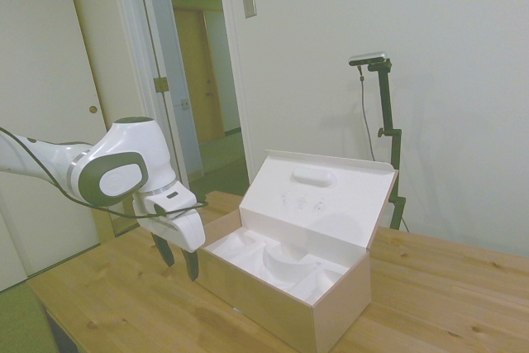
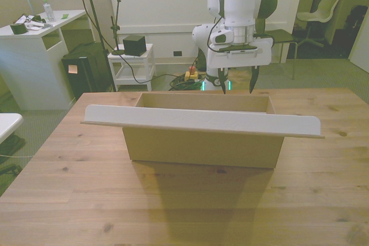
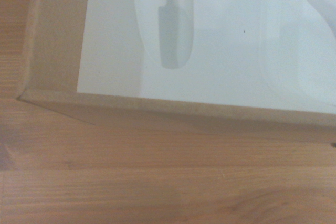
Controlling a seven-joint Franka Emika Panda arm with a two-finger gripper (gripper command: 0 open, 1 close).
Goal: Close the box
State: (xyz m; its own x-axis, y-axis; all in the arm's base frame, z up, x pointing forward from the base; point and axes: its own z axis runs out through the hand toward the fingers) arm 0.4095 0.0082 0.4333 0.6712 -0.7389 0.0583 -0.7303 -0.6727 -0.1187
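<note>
The long tan cardboard box (image 1: 277, 307) stands open in the middle of the table. Its white moulded insert (image 1: 273, 258) shows inside. The hinged lid (image 1: 318, 200) stands nearly upright along one long side, its white inner face carrying an oval bump (image 1: 314, 176). In the front view the box (image 2: 202, 148) has its lid (image 2: 202, 120) leaning toward the camera. My gripper (image 1: 178, 258) hangs open just outside the opposite long wall, fingertips down near the rim and holding nothing. It shows behind the box as the gripper (image 2: 237, 83). The wrist view shows a box corner (image 3: 157, 111) and insert (image 3: 220, 40).
Bare wooden table (image 2: 173, 205) surrounds the box on every side. Beyond the table stand a white desk (image 2: 34, 33), a small white shelf (image 2: 131, 64) with a black cube, and a chair (image 2: 320, 10). An open doorway (image 1: 198, 72) is behind the arm.
</note>
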